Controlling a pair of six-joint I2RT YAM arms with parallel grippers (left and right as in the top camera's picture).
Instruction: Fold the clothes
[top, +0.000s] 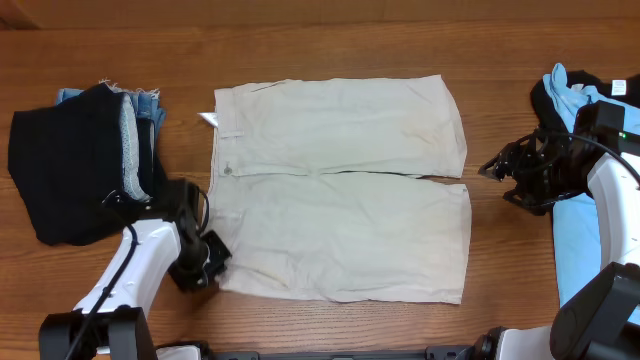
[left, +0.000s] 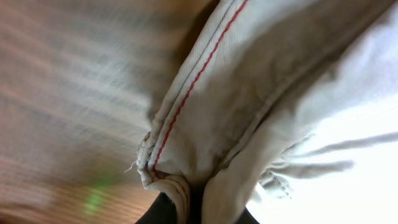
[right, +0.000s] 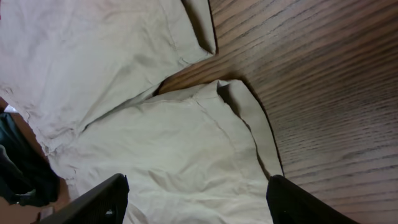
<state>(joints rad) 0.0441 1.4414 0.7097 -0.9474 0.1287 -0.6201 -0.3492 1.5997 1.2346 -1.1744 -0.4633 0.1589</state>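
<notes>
I've got left claw (top: 203, 264) clenched on shorts (top: 340, 190) corner, lower left | right claw (top: 498, 182) released, centre right | risk: thin pinch slips, fold skews

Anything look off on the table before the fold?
Mostly tidy. The beige shorts lie flat, but a small white label sticks out past the waistband at the far left corner, and the near waistband corner is bunched up in the left end effector. No damage visible.
</notes>
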